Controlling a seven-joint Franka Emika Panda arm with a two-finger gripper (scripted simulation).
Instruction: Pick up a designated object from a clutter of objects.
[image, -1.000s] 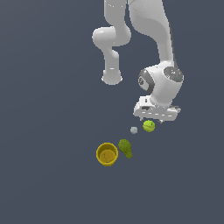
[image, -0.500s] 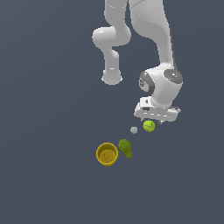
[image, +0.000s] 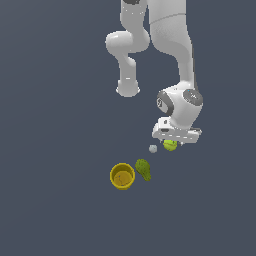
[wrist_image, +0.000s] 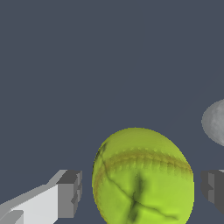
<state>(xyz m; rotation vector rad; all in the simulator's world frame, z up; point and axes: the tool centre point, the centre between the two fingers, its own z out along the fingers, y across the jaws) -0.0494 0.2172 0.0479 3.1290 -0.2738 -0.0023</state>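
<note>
I am running a white Franka arm over a plain dark grey floor. The gripper (wrist_image: 140, 190) is spread wide: in the wrist view its two grey fingertips (wrist_image: 70, 192) stand on either side of the yellow-green ball (wrist_image: 142, 177) with bare floor showing between each pad and the ball, so nothing is held yet.

In the exterior view the yellow-green ball (image: 170, 145) sits directly under the gripper (image: 176, 137), partly hidden by the hand. From the ball, the tiny grey ball (image: 153, 148) lies just beside it at about 9 o'clock, the dark green pear-shaped object (image: 143, 169) is near at about 8 o'clock, and the yellow cup (image: 122, 176) is beyond that, touching or almost touching the pear.

My worry is the closing. The ball is round and looks smooth, with a stitched seam band and dark curved marks (it renders slightly oval here), so pads closing off-centre could squirt it out sideways. The grey ball (wrist_image: 214, 122) is close to one fingertip; a finger could nudge it and send it rolling.

The cup is an open, thin-walled cylinder; the pear is bumpy and elongated.
</note>
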